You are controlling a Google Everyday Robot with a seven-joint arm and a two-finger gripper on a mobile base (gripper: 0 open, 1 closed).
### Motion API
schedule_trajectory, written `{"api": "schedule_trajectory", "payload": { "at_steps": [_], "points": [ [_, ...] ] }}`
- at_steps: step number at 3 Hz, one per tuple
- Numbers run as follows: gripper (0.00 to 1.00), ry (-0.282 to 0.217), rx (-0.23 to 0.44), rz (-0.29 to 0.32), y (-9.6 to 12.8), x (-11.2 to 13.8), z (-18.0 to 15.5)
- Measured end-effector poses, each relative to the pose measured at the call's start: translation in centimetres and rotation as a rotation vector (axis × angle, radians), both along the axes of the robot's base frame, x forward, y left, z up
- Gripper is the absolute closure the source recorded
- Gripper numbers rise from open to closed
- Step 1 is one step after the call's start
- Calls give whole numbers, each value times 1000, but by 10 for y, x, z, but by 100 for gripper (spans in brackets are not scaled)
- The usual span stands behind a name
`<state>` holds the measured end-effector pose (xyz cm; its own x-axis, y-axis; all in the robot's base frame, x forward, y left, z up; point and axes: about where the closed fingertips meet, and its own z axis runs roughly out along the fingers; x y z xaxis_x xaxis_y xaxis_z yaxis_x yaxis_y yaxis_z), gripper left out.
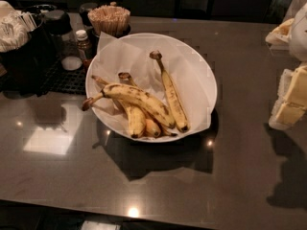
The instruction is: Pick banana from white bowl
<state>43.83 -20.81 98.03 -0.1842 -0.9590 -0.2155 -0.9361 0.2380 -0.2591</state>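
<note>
The white bowl [194, 68], wide and lined with crinkled white paper, stands on the dark table in the middle of the camera view. The banana [139, 98], thick, curved and brown-speckled, lies across the bowl's left half, and its long brown stem pokes over the left rim. It rests on top of shorter bananas [135, 121]. A slim straight banana [172, 99] lies to its right. My gripper [290, 98] is the pale shape at the right edge, over the table and well clear of the bowl.
A cup of wooden stir sticks [109, 19], small bottles [83, 42] and a black container with white packets [17, 37] stand behind the bowl at the left. A black mat [62, 80] lies beside them. The table's front edge runs along the bottom.
</note>
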Motion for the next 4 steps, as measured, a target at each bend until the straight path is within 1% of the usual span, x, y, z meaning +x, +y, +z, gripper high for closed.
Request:
{"api": "schedule_trajectory", "payload": {
  "at_steps": [1,2,3,4],
  "points": [
    [0,-14,27,126,31,-2,7],
    [0,-4,74,266,64,-5,8],
    [0,19,129,362,90,-1,2],
    [0,45,201,407,114,9,-7]
  ]
}}
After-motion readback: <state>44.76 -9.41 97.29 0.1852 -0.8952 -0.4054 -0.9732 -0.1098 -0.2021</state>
